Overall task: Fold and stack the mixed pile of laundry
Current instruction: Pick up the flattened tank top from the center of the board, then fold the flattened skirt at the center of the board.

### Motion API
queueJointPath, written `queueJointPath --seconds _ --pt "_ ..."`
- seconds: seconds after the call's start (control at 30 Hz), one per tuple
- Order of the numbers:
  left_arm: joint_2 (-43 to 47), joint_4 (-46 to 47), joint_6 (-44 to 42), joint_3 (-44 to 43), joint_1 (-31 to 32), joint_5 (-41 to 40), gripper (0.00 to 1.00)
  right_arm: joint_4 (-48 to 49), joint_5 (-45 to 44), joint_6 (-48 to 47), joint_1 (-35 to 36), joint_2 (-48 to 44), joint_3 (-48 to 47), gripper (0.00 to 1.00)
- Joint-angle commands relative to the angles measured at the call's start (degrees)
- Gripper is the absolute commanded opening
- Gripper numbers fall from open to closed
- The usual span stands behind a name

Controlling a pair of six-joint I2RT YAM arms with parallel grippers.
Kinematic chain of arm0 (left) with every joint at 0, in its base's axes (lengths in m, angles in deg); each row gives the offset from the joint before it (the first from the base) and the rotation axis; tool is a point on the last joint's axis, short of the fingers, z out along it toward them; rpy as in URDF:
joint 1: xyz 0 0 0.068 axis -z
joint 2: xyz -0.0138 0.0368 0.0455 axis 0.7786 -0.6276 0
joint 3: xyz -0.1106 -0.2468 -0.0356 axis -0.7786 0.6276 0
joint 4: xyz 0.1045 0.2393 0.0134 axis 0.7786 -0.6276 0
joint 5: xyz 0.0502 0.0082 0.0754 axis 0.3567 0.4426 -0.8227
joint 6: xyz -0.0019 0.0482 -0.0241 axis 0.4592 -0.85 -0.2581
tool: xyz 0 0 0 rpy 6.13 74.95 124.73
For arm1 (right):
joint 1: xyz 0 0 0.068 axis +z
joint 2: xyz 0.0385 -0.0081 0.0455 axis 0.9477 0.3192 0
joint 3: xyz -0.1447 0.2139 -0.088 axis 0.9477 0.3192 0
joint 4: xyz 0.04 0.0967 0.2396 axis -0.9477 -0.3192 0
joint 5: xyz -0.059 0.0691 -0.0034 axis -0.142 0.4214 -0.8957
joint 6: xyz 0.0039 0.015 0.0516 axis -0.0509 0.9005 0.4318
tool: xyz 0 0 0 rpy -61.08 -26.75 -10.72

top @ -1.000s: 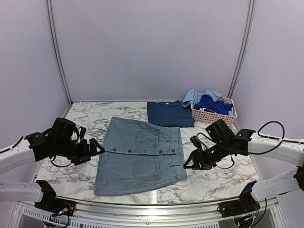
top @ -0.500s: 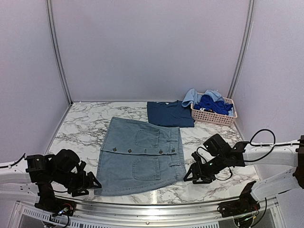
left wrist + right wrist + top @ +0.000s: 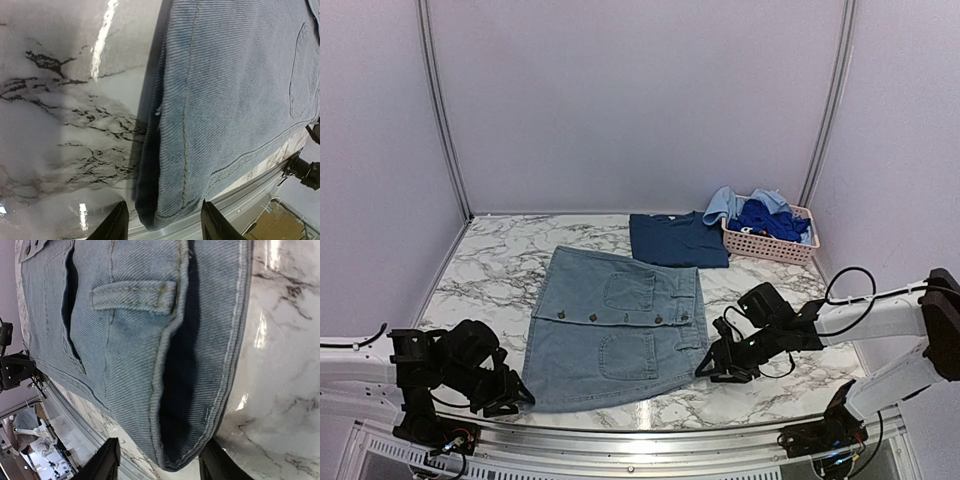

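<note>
A light-blue denim piece [image 3: 610, 330] with pockets and buttons lies flat in the middle of the marble table [image 3: 490, 275]. My left gripper [image 3: 517, 393] sits low at its near-left corner. In the left wrist view the hem corner [image 3: 170, 200] lies between the left gripper's [image 3: 162, 216] open fingers, which stand apart from the cloth. My right gripper [image 3: 706, 366] is at the near-right corner. In the right wrist view the right gripper [image 3: 160, 450] straddles the waistband corner [image 3: 200, 440], open. A dark navy shirt [image 3: 677, 240] lies folded behind the denim.
A pink perforated basket [image 3: 770, 246] stands at the back right, holding bright-blue [image 3: 765, 217] and light-blue [image 3: 723, 203] garments. The table's front metal rail [image 3: 640, 432] runs just below the denim's near edge. Purple walls close in the back and sides.
My left arm dropped from the skirt's left side to its near-left corner, and its jaws narrowed. My right gripper slid left and nearer, onto the near-right corner. The denim has not moved.
</note>
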Motion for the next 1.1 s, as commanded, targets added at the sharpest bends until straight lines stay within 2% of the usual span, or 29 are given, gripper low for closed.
queueJointPath --seconds 0.0,0.1,0.23,0.43,0.6,0.73,0.83,0.93,1.07 --pt "-1.53 1.83 -0.01 1.64 0.24 0.05 0.43 1.12 -0.64 -0.28 0.29 2.52 -1.1 0.42" --pt "-0.78 1.75 0.06 0.18 0.24 -0.14 0.26 -0.56 -0.53 -0.64 0.29 1.68 -2.44 0.19" --pt "2.02 -3.5 0.02 -4.8 0.24 -3.0 0.01 -2.78 0.63 0.62 0.34 -2.06 -3.43 0.01" --pt "4.3 -8.97 1.27 -13.34 -0.46 -6.8 0.0 -6.72 0.58 5.85 0.32 -10.85 -4.38 0.0" --pt "-0.03 -10.66 -3.81 -21.27 -7.46 -6.54 0.0 -7.02 1.06 7.87 -2.79 -12.52 -6.86 0.0" --pt "-6.29 -11.46 -12.55 -28.27 -17.52 -3.68 0.0 -7.06 2.83 6.69 -8.65 -10.48 -10.42 0.0" --pt "-14.17 -11.36 -19.29 -34.45 -24.1 -2.01 0.0 -5.3 5.7 4.9 -13.02 -6.67 -13.54 0.0" --pt "-24.06 -11.1 -25.18 -42.54 -27.16 -1.41 0.0 -4.59 8.1 1.87 -15.27 -0.28 -18.76 0.0" --pt "-35.09 -10.09 -28.87 -53.53 -30.57 -2.02 0.0 -5.15 8.97 -2.65 -18.02 9.02 -26.95 0.0"
